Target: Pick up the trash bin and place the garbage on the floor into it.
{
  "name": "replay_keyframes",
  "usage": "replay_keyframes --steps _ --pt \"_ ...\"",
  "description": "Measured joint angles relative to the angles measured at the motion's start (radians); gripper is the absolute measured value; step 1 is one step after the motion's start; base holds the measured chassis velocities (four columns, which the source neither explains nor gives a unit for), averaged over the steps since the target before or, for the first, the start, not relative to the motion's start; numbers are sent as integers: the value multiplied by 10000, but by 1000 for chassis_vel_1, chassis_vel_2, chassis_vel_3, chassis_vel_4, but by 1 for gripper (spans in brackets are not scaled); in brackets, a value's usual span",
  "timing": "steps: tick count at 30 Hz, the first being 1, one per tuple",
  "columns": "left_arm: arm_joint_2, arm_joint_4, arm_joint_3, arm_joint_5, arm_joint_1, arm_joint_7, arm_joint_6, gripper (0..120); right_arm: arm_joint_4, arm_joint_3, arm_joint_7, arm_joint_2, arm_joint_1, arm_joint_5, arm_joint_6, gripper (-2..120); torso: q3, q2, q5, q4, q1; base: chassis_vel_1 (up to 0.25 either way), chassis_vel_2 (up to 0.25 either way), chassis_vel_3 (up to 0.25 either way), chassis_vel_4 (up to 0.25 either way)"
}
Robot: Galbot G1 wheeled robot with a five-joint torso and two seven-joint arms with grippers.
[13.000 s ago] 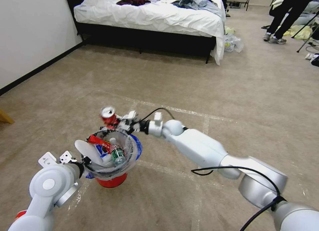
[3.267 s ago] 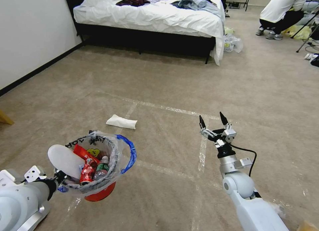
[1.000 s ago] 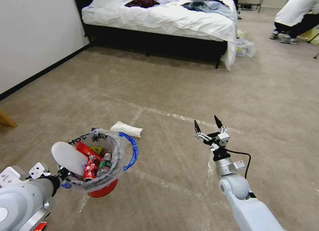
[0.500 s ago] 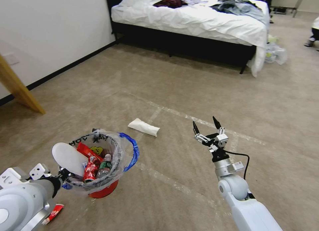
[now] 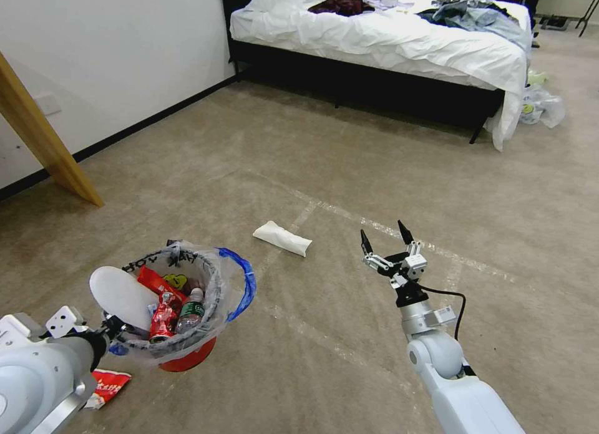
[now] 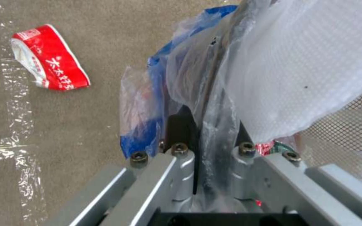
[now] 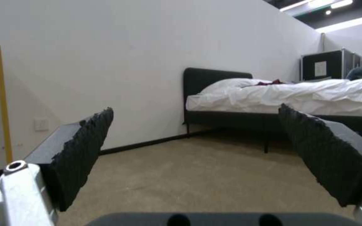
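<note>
Left gripper (image 6: 202,131): clamped on the trash bin (image 5: 187,353) rim, bin held off the floor (image 5: 349,172)
Right gripper (image 5: 387,241): spread wide, empty
Risk: overhanging slipper (image 5: 118,294) could tip out; thin liner might slip

— Where's the bin (image 5: 187,356)?

— Low on the left, off the floor (image 5: 349,166), tilted a bit. Red, lined with a clear bag with blue handles. A white slipper (image 5: 118,295) sticks out over its rim; a crushed red can (image 5: 163,317) and a green-label bottle (image 5: 190,309) lie inside.

— Anything left on the carpet?

— A folded white packet (image 5: 282,238) beside a tape line, well ahead of the bin. A red wrapper (image 6: 49,62) on the near side of the bin.
</note>
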Motion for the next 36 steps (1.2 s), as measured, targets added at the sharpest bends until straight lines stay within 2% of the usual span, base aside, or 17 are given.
replay_keyframes --steps 36 --pt "-16 21 61 30 -24 -6 21 4 -251 -43 -51 65 -19 -38 -63 100 0 -1 0 0 0 0 0 0 0"
